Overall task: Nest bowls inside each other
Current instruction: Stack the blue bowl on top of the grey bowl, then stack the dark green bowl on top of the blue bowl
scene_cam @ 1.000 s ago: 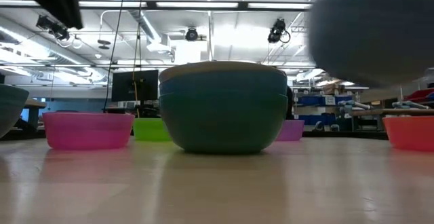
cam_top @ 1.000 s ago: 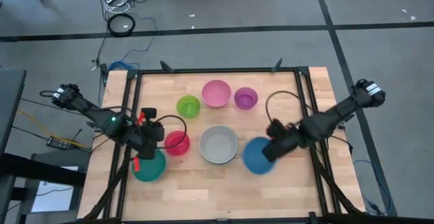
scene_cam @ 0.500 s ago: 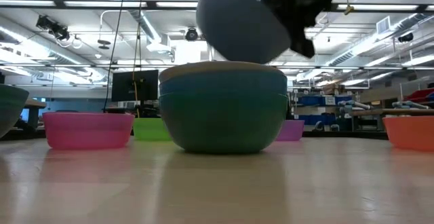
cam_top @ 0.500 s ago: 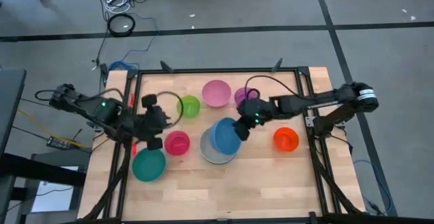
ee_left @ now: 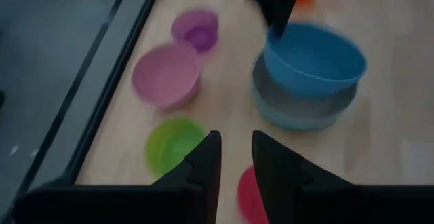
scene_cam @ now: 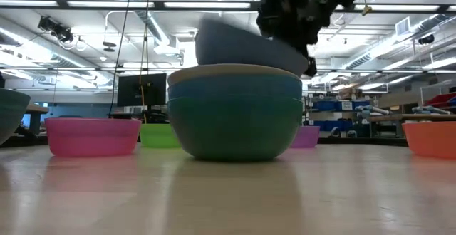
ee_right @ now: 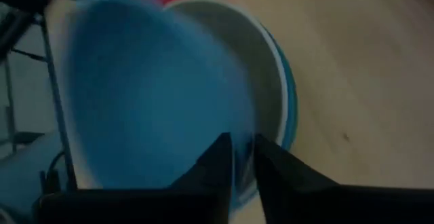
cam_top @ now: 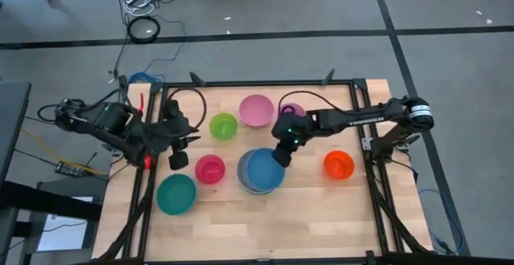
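Observation:
The blue bowl (cam_top: 263, 170) sits tilted in the grey-white bowl (cam_top: 243, 177) at the table's middle. That bowl tops a stack of nested darker bowls (scene_cam: 235, 121). My right gripper (cam_top: 281, 156) is shut on the blue bowl's rim. My left gripper (cam_top: 185, 139) hangs open and empty above the table's left part, between the lime green bowl (cam_top: 223, 125) and the magenta bowl (cam_top: 210, 169). The teal bowl (cam_top: 176, 194), pink bowl (cam_top: 256, 110), purple bowl (cam_top: 292, 111) and orange bowl (cam_top: 339, 165) stand apart on the wood. My right gripper holds the blue bowl by its rim (ee_right: 245, 125) on the far right side, one finger (ee_right: 215, 157) inside the bowl and the other outside. The fingers slant down from the table's far right. The bowl (scene_cam: 242, 46) is tilted, its lower part inside the grey-white bowl.
Black frame rails (cam_top: 357, 136) run along the table's edges. My right arm (cam_top: 353, 120) crosses over the purple bowl. Bare wood lies along the near edge (cam_top: 265, 233).
My right gripper has swung from the table's right toward the middle and carried the blue bowl down into the grey-white bowl, uncovering the orange bowl. My left gripper has risen and drawn back toward the far left, away from the teal bowl, which stays put.

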`<state>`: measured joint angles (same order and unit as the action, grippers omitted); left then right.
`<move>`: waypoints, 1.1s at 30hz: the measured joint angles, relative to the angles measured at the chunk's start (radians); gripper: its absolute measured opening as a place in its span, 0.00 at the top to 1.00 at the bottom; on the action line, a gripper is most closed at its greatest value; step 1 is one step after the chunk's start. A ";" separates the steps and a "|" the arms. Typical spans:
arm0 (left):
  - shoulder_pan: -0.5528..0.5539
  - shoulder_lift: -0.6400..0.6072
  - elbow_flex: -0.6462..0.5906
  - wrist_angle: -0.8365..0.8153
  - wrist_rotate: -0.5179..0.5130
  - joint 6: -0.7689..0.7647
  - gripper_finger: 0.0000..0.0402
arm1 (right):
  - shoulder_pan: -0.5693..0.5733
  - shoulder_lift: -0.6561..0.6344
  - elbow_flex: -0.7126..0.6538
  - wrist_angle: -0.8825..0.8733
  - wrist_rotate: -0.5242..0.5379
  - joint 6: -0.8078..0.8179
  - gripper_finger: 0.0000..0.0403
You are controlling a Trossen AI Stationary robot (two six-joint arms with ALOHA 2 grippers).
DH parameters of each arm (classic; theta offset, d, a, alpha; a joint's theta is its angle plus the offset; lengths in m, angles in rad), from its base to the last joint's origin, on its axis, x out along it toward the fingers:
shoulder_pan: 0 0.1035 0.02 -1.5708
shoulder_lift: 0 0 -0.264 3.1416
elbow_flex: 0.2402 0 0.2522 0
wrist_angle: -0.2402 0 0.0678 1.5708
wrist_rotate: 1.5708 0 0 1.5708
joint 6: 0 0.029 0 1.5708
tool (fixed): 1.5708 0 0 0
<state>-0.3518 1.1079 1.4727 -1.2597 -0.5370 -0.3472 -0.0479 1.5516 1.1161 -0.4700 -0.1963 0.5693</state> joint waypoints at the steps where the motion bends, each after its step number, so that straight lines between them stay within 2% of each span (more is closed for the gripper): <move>1: 0.001 -0.001 0.000 -0.038 0.000 -0.007 0.77 | 0.000 0.000 0.022 -0.041 0.001 -0.005 0.83; 5: 0.017 -0.002 0.000 -0.130 -0.005 -0.057 0.77 | 0.002 0.000 0.100 -0.189 0.062 -0.022 0.71; 9: 0.020 -0.009 0.000 -0.187 0.013 -0.085 0.77 | 0.002 -0.007 0.167 -0.306 0.141 -0.052 0.63; 13: 0.018 -0.012 -0.013 -0.320 0.159 -0.103 0.77 | 0.042 -0.061 0.188 -0.358 0.334 -0.079 0.62; 16: 0.005 -0.051 -0.083 -0.268 0.293 -0.045 0.77 | 0.089 -0.113 0.188 -0.381 0.482 -0.085 0.63; 20: 0.002 -0.090 -0.198 -0.272 0.365 -0.038 0.77 | 0.158 -0.180 0.188 -0.433 0.615 -0.032 0.64; 24: 0.003 -0.096 -0.342 -0.271 0.390 -0.069 0.77 | 0.227 -0.220 0.188 -0.495 0.679 0.068 0.64; 26: 0.002 -0.096 -0.421 -0.249 0.434 -0.073 0.77 | 0.260 -0.224 0.188 -0.519 0.697 0.115 0.64; 28: 0.003 -0.094 -0.501 -0.180 0.497 -0.077 0.77 | 0.284 -0.224 0.188 -0.541 0.702 0.153 0.64; 33: -0.008 -0.094 -0.635 -0.032 0.572 -0.058 0.77 | 0.327 -0.196 0.184 -0.546 0.706 0.223 0.64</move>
<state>-0.3597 1.0142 0.8379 -1.2912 0.0352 -0.4051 0.2795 1.3552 1.2996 -1.0163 0.5095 0.7918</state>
